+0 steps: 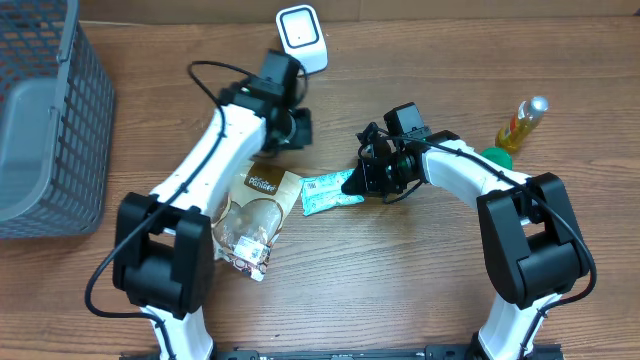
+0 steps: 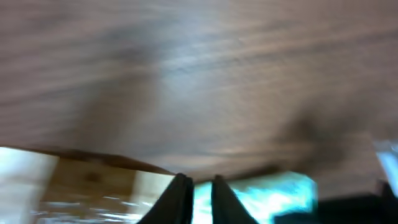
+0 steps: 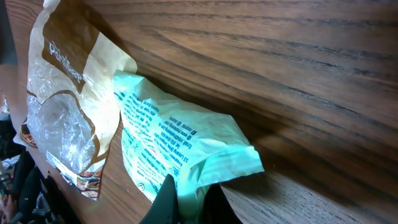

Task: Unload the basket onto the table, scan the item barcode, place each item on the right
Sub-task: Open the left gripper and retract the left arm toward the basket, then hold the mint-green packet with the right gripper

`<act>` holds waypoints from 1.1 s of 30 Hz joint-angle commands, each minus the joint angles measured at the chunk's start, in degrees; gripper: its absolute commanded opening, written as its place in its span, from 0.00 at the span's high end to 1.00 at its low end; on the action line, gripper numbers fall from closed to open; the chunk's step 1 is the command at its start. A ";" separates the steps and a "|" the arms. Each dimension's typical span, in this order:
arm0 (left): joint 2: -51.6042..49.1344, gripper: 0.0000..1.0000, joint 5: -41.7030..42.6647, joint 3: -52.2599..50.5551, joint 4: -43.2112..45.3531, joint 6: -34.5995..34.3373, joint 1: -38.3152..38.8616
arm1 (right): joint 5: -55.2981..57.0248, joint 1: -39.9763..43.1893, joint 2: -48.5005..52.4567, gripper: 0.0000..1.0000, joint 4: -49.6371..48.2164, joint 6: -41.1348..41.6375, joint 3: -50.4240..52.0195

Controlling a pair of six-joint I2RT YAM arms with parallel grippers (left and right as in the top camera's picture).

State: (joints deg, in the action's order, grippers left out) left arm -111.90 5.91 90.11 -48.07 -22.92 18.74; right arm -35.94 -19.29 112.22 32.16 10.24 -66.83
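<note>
Overhead. Shows the teal packet [image 1: 330, 192] flat on the wooden table [image 1: 400, 290], near centre. Has the right gripper [image 1: 352, 183] at the packet's 3 o'clock end, closed on its edge. Sets the brown bag [image 1: 255, 205], with its clear window, just at the packet's 9 o'clock, the two touching. Places the left gripper [image 1: 298, 130] at the packet's 11 o'clock, apart from it, and the white scanner [image 1: 302, 35] further toward 12 o'clock. Puts a grey basket [image 1: 90, 110] at the frame's 9 o'clock and a yellow bottle [image 1: 522, 122] at the packet's 2 o'clock, well apart.

Left wrist. Blurs heavily. Shows two dark fingers [image 2: 177, 199] at 6 o'clock with only a sliver between them; cannot tell whether fully closed. Gives a teal patch toward 5 o'clock and the pale bag at 8 o'clock.

Right wrist. Shows the fingers [image 3: 163, 202] at 6 o'clock clamped on the packet's crumpled end. Runs the packet toward 10 o'clock, blue print upward, edge against the bag.
</note>
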 commanded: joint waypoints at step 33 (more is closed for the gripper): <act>-0.17 0.00 -16.81 0.63 -7.37 2.16 -15.93 | -1.05 -0.46 -1.16 0.82 -0.42 -1.75 0.46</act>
State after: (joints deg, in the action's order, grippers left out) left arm -111.90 -9.74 90.11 -55.51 -20.97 2.68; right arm -35.94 -19.55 112.22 32.12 10.04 -66.83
